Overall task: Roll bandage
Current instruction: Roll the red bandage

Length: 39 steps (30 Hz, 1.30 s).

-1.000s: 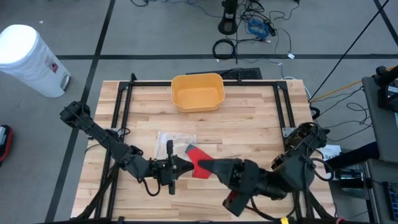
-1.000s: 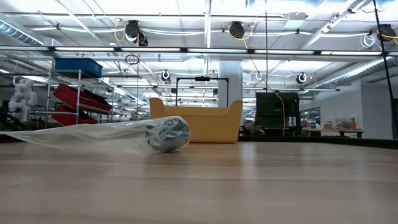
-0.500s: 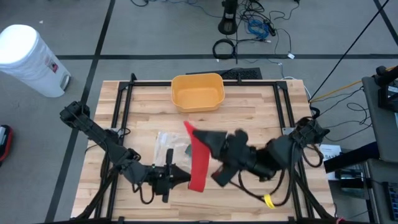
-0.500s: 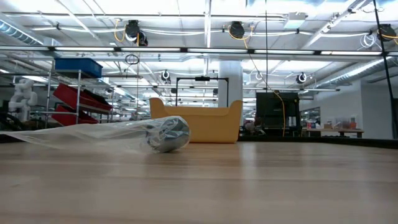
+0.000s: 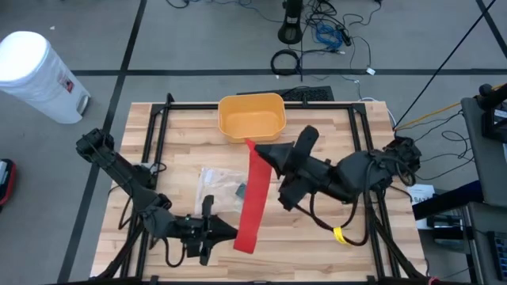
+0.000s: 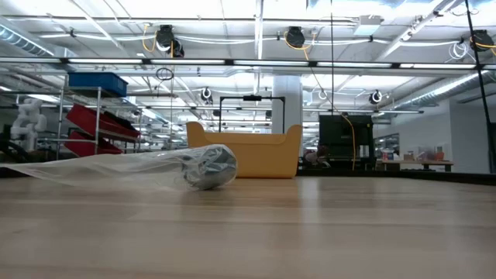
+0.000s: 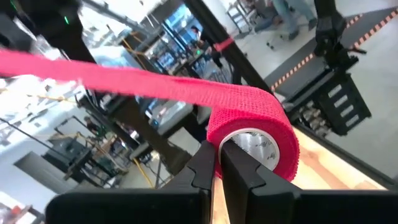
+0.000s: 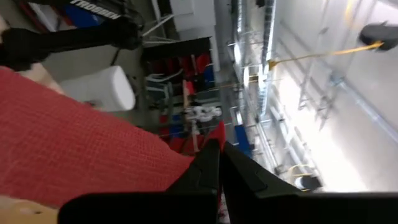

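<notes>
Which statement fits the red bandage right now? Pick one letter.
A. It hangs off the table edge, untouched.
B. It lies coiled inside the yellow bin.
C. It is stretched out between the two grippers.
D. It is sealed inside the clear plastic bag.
C: in the high view the red bandage runs as a strip from the right gripper near the yellow bin to the left gripper, which pinches the roll.

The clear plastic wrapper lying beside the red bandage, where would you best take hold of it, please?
Probably at the flat, empty end of the clear plastic wrapper, coming from above. It lies thin and limp on the table, while its other end bulges round something, so a pinch on the film seems safer.
</notes>
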Tool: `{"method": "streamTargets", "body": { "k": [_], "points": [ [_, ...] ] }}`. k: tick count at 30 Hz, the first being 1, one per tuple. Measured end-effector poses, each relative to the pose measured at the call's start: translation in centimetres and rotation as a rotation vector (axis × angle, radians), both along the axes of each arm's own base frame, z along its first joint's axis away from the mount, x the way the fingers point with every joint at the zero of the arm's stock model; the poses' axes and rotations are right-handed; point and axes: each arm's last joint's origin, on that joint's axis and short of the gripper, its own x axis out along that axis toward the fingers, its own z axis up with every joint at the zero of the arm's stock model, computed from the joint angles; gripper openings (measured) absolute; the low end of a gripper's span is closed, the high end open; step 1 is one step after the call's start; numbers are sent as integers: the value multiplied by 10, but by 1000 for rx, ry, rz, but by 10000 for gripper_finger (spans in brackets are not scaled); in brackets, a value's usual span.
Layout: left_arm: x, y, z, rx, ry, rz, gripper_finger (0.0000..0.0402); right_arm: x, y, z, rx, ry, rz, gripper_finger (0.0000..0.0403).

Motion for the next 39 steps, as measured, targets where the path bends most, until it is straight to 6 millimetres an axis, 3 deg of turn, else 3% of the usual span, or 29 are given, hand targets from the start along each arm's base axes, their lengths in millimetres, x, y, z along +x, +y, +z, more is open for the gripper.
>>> {"method": "streamTargets", "body": {
  "k": [17, 24, 31, 39],
  "points": [
    [-25, -24, 14, 67, -145, -85, 20, 9, -36, -36, 424, 147, 16, 0],
    [-34, -29, 26, 78, -249, -86, 20, 13, -41, -47, 553, 163, -26, 0],
    [-34, -24, 29, 80, -255, 44, 20, 14, -41, -54, 640, 164, -62, 0],
    [-33, -22, 32, 58, -273, 57, 20, 11, -43, -62, 712, 225, -75, 0]
  ]
}}
